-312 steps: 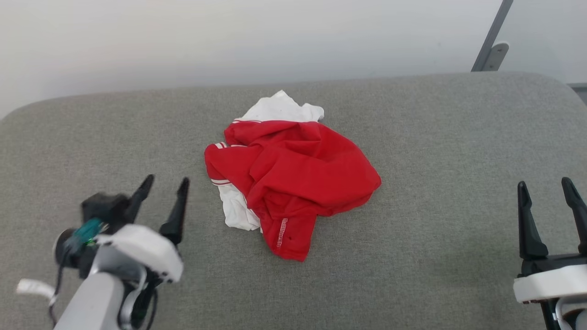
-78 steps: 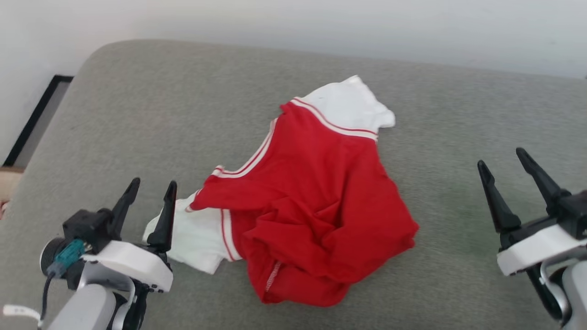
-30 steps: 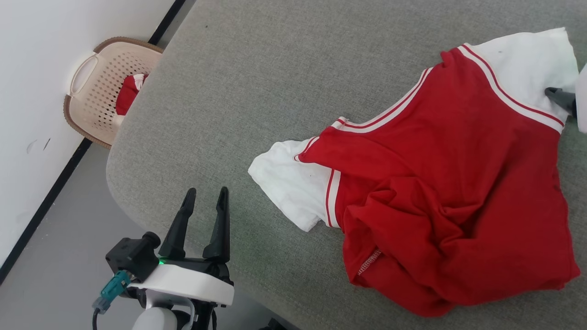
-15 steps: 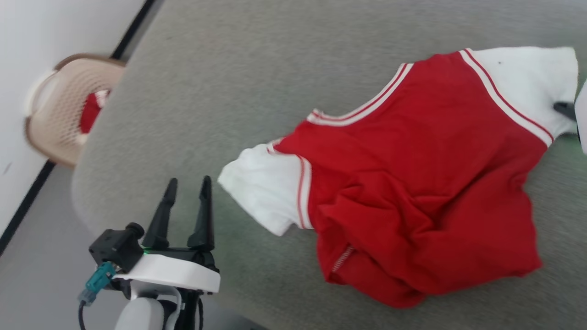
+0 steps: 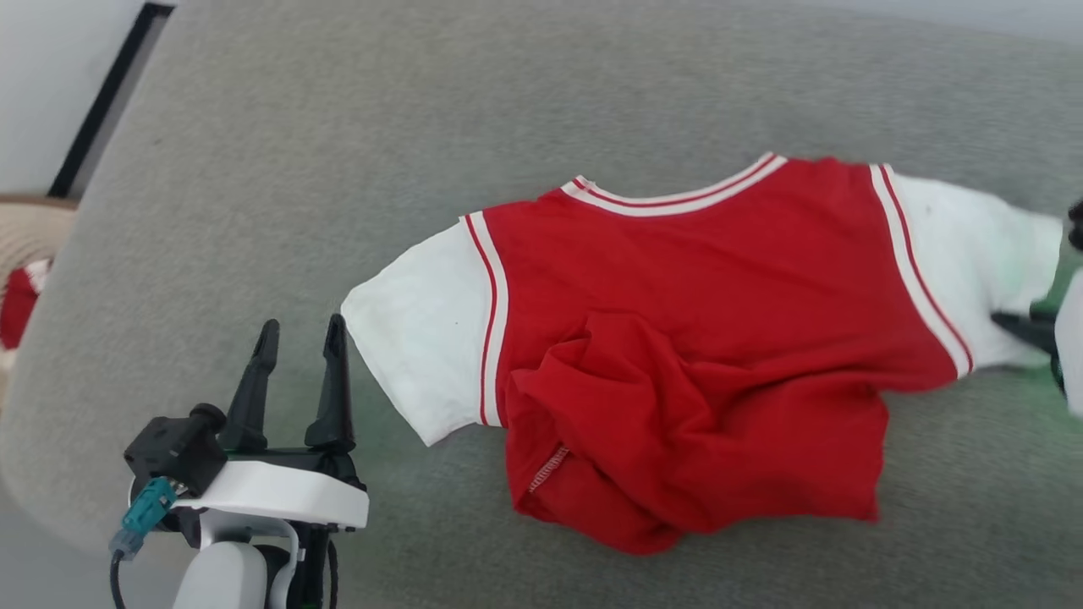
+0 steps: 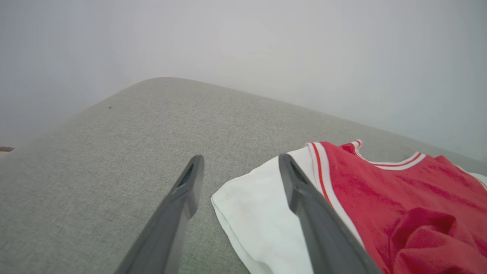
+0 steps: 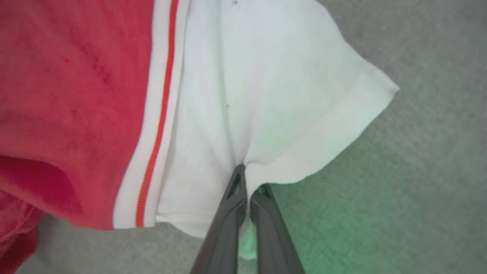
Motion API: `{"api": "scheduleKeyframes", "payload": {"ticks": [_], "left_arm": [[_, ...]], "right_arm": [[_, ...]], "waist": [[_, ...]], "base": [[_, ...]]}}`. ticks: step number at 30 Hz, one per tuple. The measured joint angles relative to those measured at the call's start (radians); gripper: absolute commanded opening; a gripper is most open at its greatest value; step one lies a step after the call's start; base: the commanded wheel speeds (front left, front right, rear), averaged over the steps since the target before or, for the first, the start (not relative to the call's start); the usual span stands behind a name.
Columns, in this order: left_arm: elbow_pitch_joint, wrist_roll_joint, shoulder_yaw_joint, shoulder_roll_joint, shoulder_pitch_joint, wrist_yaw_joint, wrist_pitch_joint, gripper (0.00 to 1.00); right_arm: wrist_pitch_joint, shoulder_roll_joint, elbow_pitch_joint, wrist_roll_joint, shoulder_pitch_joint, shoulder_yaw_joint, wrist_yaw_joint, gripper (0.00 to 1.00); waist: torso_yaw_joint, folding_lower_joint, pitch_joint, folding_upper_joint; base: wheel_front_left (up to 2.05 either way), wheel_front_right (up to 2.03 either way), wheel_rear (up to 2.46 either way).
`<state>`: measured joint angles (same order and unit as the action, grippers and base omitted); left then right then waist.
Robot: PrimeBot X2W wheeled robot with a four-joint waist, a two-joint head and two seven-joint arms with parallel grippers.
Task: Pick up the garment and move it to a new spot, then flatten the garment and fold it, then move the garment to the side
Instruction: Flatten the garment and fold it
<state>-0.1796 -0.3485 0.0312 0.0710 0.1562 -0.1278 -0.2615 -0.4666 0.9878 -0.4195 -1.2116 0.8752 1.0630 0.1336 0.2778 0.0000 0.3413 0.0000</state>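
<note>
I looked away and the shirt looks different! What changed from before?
The shirt was a crumpled heap; now its top is pulled out wide, with both white sleeves showing. The right gripper came in, shut its fingers on the right sleeve and tugged it toward the robot's right. Stayed the same: the left gripper is open, holding nothing, and the shirt's bottom is still bunched up.

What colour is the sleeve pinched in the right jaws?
White; the sleeve shows best in the right wrist view.
</note>
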Motion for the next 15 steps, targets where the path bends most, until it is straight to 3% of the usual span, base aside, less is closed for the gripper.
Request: {"api": "scheduleKeyframes", "payload": {"ticks": [6, 11, 12, 13, 14, 15], "left_arm": [[-0.015, 0.003, -0.002, 0.022, 0.006, 0.000, 0.000, 1.00], [-0.023, 0.000, -0.011, 0.034, 0.006, 0.000, 0.000, 1.00], [-0.026, -0.002, -0.009, 0.038, 0.006, 0.000, 0.000, 1.00], [-0.031, -0.005, -0.007, 0.042, 0.006, 0.000, 0.000, 1.00], [-0.041, -0.007, 0.000, 0.051, 0.006, 0.000, 0.000, 1.00], [-0.052, -0.011, 0.006, 0.059, 0.006, 0.000, 0.000, 1.00]], "right_arm": [[0.065, 0.011, 0.004, -0.054, -0.123, -0.033, 0.000, 0.00], [0.132, -0.058, -0.064, -0.072, -0.182, -0.074, 0.001, 0.00], [0.142, -0.078, -0.086, -0.072, -0.188, -0.081, 0.002, 0.28], [0.150, -0.096, -0.107, -0.069, -0.189, -0.084, 0.002, 0.87], [0.161, -0.114, -0.127, -0.061, -0.190, -0.087, 0.002, 1.00], [0.169, -0.130, -0.141, -0.055, -0.193, -0.089, 0.002, 1.00]], "waist": [[-0.044, 0.0000, -0.026, 0.0000], [-0.072, 0.0001, -0.042, 0.0000], [-0.077, 0.0000, -0.046, 0.0000], [-0.081, 0.0000, -0.051, 0.0000], [-0.085, 0.0000, -0.056, 0.0000], [-0.089, 0.0000, -0.062, 0.0000]], "base": [[0.00, 0.00, 0.00], [0.00, 0.00, 0.00], [0.00, 0.00, 0.00], [0.00, 0.00, 0.00], [0.00, 0.00, 0.00], [0.00, 0.00, 0.00]]}}
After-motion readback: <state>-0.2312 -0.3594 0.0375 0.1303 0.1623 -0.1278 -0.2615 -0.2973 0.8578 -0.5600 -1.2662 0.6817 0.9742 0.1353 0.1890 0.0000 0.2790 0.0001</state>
